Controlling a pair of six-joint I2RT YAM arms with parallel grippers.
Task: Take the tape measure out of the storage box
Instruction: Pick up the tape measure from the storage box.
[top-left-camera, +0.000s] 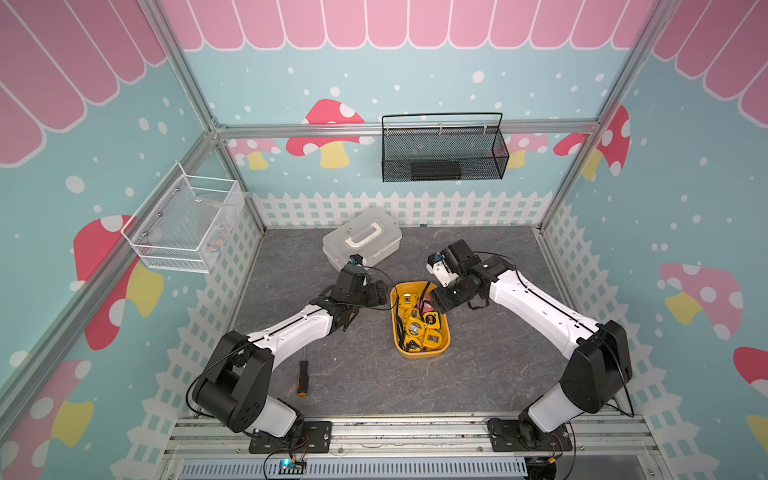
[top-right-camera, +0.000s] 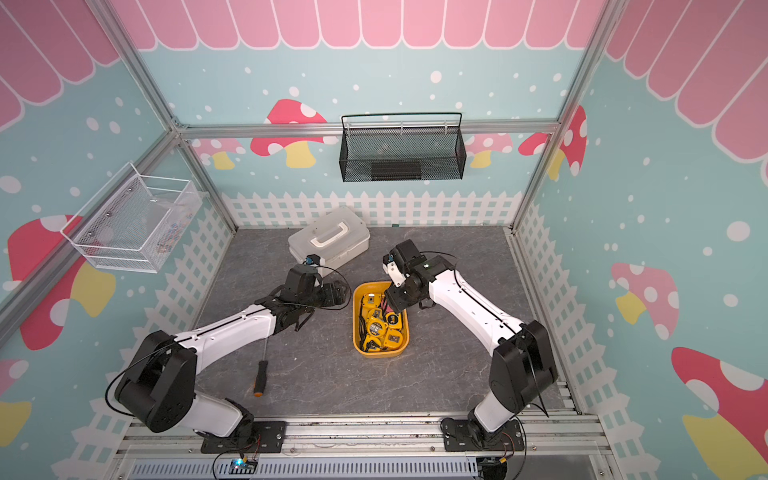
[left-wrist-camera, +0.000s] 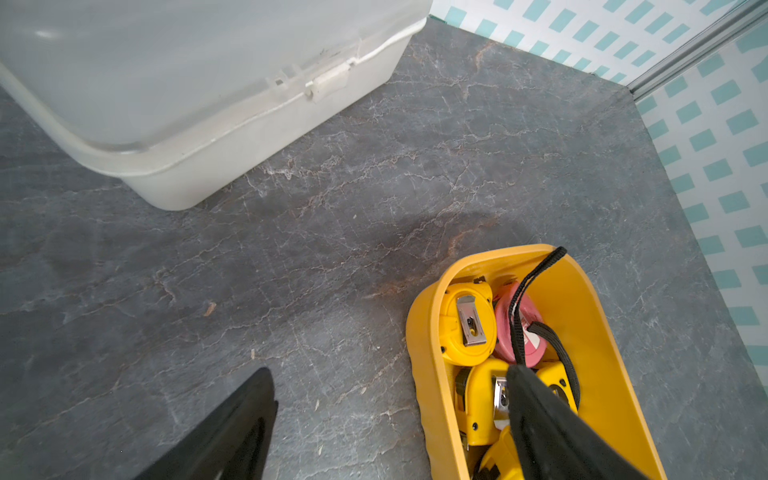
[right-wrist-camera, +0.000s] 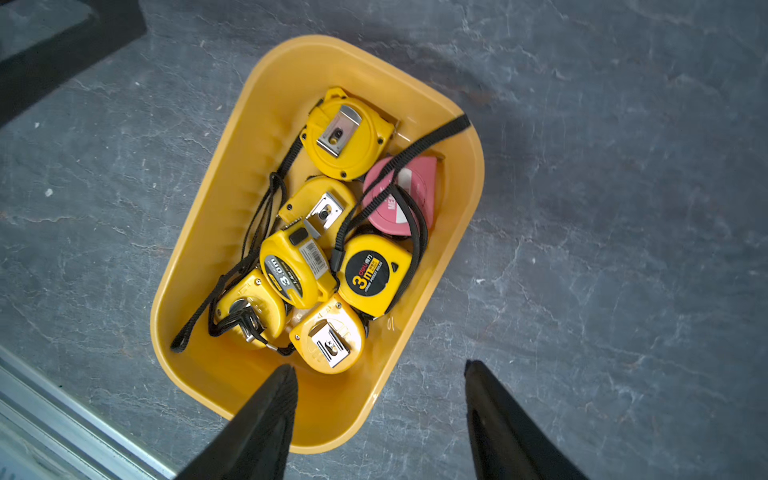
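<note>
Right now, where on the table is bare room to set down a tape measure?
Free: the table right of the box, and between box and screwdriver. Crowded: inside the box, and around the left gripper beside it.

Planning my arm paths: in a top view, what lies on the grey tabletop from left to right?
Black-and-orange-handled screwdriver → white lidded plastic case with a handle → yellow-orange shallow plastic storage box holding tape measures.

The left arm (top-left-camera: 286, 332) and right arm (top-left-camera: 532, 303) stretch forward, wrists turned inward. The left gripper (left-wrist-camera: 390, 370) and right gripper (right-wrist-camera: 380, 365) angle downward, fingers (right-wrist-camera: 266, 415) spread apart, gripping nothing.
</note>
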